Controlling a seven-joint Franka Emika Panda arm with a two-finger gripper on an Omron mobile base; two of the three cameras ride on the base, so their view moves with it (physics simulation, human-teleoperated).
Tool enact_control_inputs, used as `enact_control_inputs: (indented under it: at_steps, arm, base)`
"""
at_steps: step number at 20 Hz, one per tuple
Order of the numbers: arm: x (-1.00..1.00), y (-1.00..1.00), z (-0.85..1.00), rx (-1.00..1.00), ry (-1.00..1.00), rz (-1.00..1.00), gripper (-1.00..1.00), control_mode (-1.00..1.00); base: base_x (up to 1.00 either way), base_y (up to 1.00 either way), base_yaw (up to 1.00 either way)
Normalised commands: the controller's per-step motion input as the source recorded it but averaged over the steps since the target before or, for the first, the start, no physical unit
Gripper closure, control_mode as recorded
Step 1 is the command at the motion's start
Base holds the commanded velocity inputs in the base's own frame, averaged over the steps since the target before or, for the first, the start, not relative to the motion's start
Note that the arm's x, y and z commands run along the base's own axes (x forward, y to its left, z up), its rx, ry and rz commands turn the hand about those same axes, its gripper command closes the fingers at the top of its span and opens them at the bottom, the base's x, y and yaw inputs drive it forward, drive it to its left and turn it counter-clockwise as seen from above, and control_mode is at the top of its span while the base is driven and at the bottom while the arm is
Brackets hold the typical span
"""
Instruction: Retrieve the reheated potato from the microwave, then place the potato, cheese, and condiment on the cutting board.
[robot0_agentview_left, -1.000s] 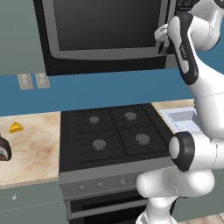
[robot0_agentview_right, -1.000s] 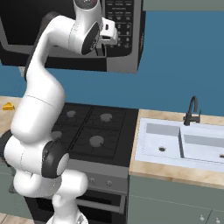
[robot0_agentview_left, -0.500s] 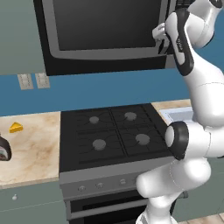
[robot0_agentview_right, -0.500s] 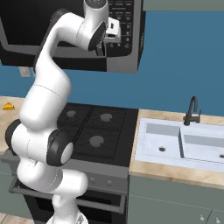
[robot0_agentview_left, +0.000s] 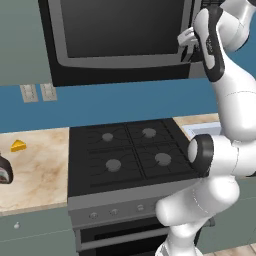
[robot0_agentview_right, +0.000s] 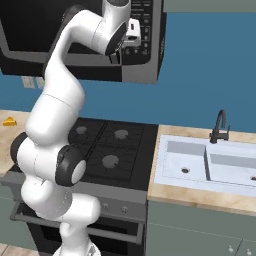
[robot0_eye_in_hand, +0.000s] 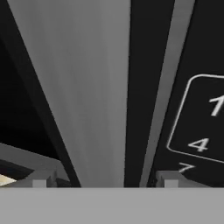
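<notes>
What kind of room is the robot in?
It looks like a kitchen. There is a black stove with four burners, a microwave mounted above it, and a sink with a dark tap set into the counter.

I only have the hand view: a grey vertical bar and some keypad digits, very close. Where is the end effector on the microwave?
Observer: The end effector is at the right edge of the dark glass door of the large black-and-grey microwave, beside the grey door handle.
Operator: Is the door open yet?
Observer: No, in the left base view it looks closed, flush with the front.
Operator: Where are the other items?
Observer: A small bright yellow cheese wedge lies on the beige marble counter left of the black stove; the squat dark brown condiment bottle lies nearer the front edge.
</notes>
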Motion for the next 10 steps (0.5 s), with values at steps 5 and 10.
enact_control_inputs:
  at_steps: [5,10]
  arm:
    - [0.20,0.36,-0.34,-0.16,-0.13,0.01,1.00,-1.00]
    - [0.31,0.51,-0.32,-0.12,-0.08,-0.04,1.00,-1.00]
  base:
    - [0.00,0.00,0.00]
    - [0.00,0.00,0.00]
